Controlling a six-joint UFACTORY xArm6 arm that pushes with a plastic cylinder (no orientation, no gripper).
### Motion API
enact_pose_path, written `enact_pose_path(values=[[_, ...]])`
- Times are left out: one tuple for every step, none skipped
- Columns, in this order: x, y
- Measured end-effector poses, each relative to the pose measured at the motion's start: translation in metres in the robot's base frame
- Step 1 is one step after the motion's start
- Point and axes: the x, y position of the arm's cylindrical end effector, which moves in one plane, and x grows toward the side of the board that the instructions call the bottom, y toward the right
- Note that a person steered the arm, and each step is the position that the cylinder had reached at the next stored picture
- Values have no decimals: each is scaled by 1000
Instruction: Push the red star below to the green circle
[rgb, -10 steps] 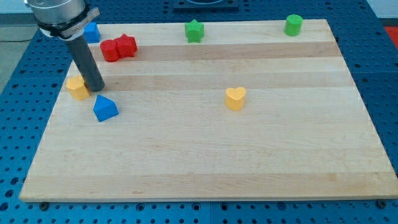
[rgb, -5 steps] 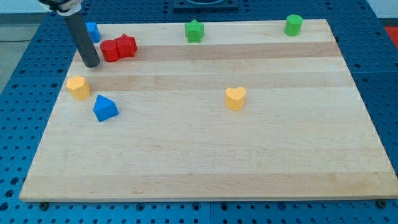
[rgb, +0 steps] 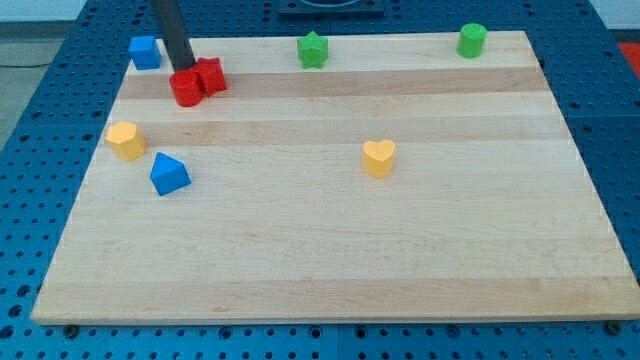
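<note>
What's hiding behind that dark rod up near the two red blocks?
My tip touches the round red block's top edge, the red star beside it. The rod covers only wooden board and the blue table beyond it.

Red star and green circle, both at the counter's far edge

The red star (rgb: 211, 75) lies flat just to the view's right of the tool (rgb: 185, 72), whose tip sits close beside it, and it touches a second red block (rgb: 185, 88) just below the tip on its left. The green circle (rgb: 472, 40), a short upright cylinder, stands well apart from the tool, far to the view's right near the counter's (rgb: 330, 260) top right corner.
</note>
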Motion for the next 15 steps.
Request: enact_pose_path(values=[[4,36],[13,79],[34,90],[51,110],[77,141],[107,151],[121,176],[101,184],[77,184],[75,205],[75,240],[75,282],[75,319],[55,323],[41,341]])
